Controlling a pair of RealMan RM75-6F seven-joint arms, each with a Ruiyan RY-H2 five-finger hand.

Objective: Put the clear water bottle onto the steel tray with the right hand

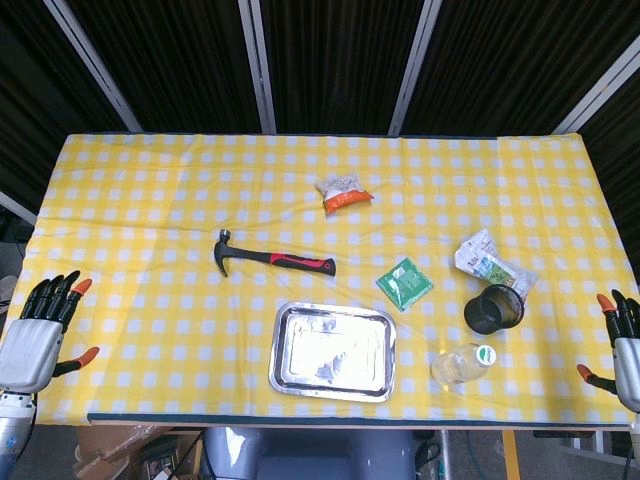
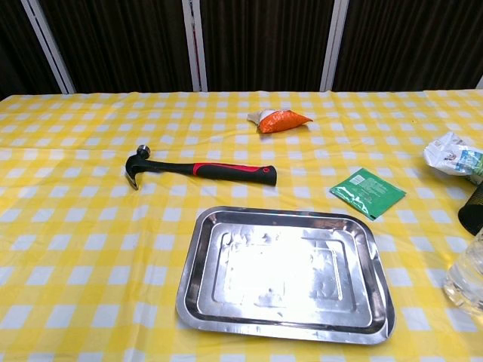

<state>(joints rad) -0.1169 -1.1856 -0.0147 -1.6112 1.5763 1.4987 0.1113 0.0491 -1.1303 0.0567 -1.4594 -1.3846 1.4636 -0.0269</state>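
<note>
Two hands idle at table edges, task not begun. Head view: left hand (image 1: 38, 325) far left of tray (image 1: 334, 391), fingers apart, empty; right hand (image 1: 624, 340) far right of tray, fingers spread, nothing held. Bottle (image 1: 463, 364) upright just right of tray, near black cup (image 1: 494, 309), within right hand's reach. Chest view: tray (image 2: 198, 249) centre, bare; bottle (image 2: 468, 275) clipped at frame edge; hammer (image 2: 202, 170) beyond tray; no hands visible.

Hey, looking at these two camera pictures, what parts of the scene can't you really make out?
- Water bottle: chest view's right edge cuts it off; only the head view shows it whole.
- Black cup: a sliver at the chest view's right edge.
- Right hand: cut by the head view's right edge; absent from chest view.
- Green packet and white bag: print too small to read.
</note>
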